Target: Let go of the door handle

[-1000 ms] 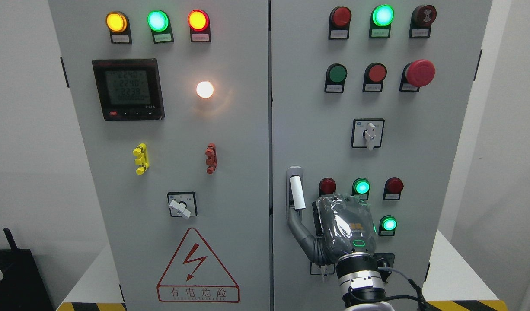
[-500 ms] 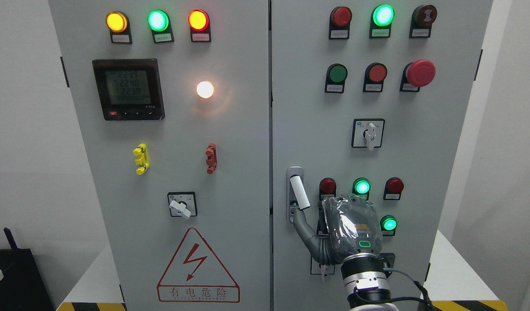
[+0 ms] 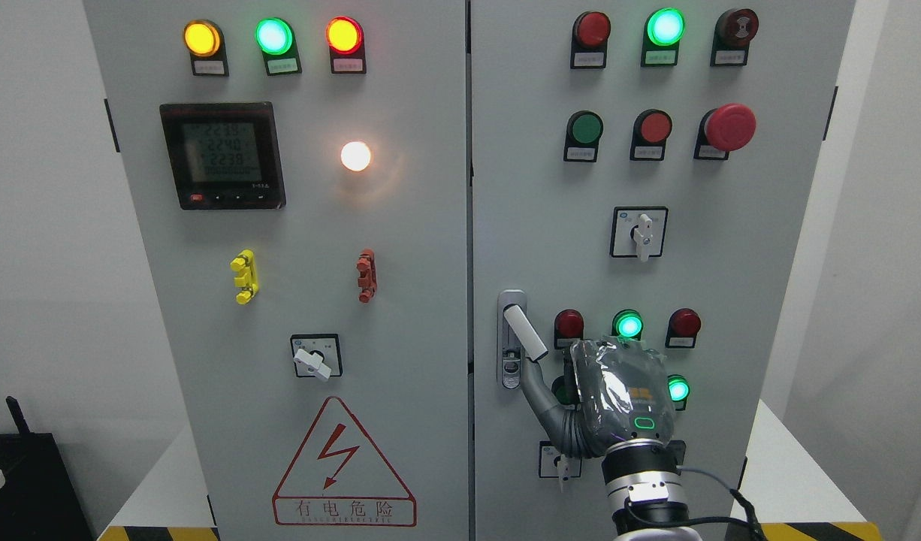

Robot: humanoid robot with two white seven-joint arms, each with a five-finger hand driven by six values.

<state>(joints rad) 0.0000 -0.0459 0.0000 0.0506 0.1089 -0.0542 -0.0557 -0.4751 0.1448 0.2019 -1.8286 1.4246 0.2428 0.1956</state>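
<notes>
The silver door handle (image 3: 511, 338) sits at the left edge of the grey cabinet's right door (image 3: 731, 225). A white bar (image 3: 526, 333) lies across it, its top at the handle's upper end and its lower end tilted out to the right. My right hand (image 3: 618, 398), wrapped in clear plastic, comes up from the bottom edge just right of the handle, its back toward me. One long grey finger (image 3: 543, 398) stretches up and left and meets the white bar's lower end. It clasps nothing. The other fingers are hidden behind the hand. The left arm is out of view.
The right door carries red and green lamps, a red mushroom button (image 3: 729, 126) and a rotary switch (image 3: 640, 233) above the hand. The left door (image 3: 400, 300) has a meter (image 3: 222, 155), lamps, a switch and a warning triangle. A black object (image 3: 25, 481) stands at lower left.
My right hand has shifted right and slightly down. The white bar has swung from upright to tilted right at its lower end, uncovering the keyhole at the handle's bottom.
</notes>
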